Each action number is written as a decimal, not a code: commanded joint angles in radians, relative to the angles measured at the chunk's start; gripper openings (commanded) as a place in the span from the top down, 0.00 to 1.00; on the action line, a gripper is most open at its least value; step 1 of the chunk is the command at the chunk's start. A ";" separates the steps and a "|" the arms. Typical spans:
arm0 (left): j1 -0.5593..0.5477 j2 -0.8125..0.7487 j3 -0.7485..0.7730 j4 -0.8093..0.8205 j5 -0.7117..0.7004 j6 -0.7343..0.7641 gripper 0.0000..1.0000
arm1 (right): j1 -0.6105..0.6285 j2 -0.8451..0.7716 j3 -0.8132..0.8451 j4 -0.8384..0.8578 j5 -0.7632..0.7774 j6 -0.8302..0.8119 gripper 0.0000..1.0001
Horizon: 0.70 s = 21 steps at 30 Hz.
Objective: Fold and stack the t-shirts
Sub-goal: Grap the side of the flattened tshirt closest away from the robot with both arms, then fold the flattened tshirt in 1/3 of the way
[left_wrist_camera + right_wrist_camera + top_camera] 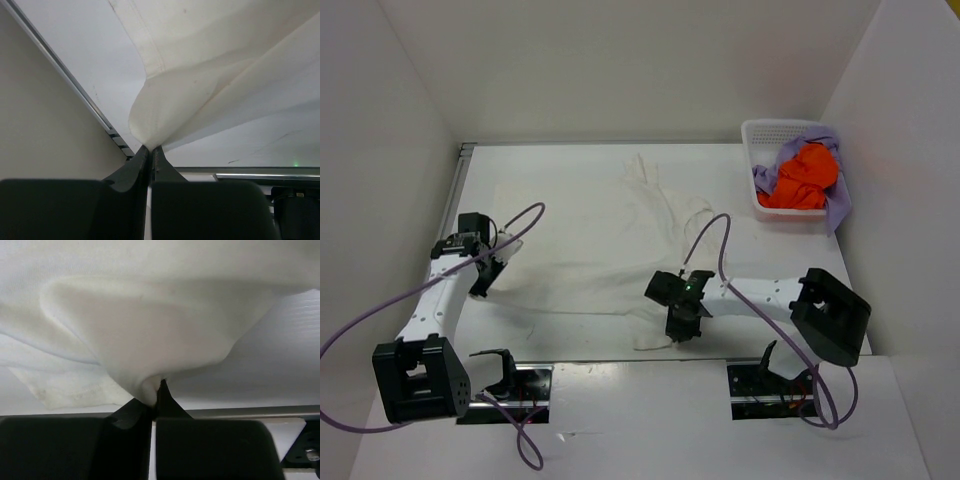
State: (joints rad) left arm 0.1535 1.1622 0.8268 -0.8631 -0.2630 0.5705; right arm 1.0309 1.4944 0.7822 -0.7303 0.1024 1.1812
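Observation:
The cream-white t-shirt (610, 255) lies spread on the white table, hard to tell from it. My left gripper (480, 290) is shut on its near left edge; in the left wrist view the cloth (200, 95) rises in a taut fold from the left gripper (150, 148). My right gripper (678, 332) is shut on its near right edge; in the right wrist view the cloth (150, 325) bunches over the right gripper (156, 399). The orange t-shirt (802, 178) and the lavender t-shirt (837, 205) lie crumpled in the basket.
The white perforated basket (760, 135) stands at the far right by the right wall. White walls close in the table on the left, back and right. A metal rail (75, 90) runs along the table's left edge. Purple cables loop over both arms.

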 commanded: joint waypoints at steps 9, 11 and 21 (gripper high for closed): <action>-0.002 0.209 0.308 0.071 0.007 -0.069 1.00 | -0.357 0.038 0.446 -0.028 0.128 -0.542 1.00; -0.029 0.318 0.385 0.102 -0.005 -0.078 1.00 | -0.408 0.171 0.581 -0.027 0.141 -0.648 1.00; -0.072 0.576 0.517 0.185 -0.025 -0.139 1.00 | -0.497 0.483 0.853 0.029 0.194 -0.799 1.00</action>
State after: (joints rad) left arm 0.0803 1.7241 1.3056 -0.7071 -0.2764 0.4797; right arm 0.5781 1.9713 1.5627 -0.7242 0.2543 0.4633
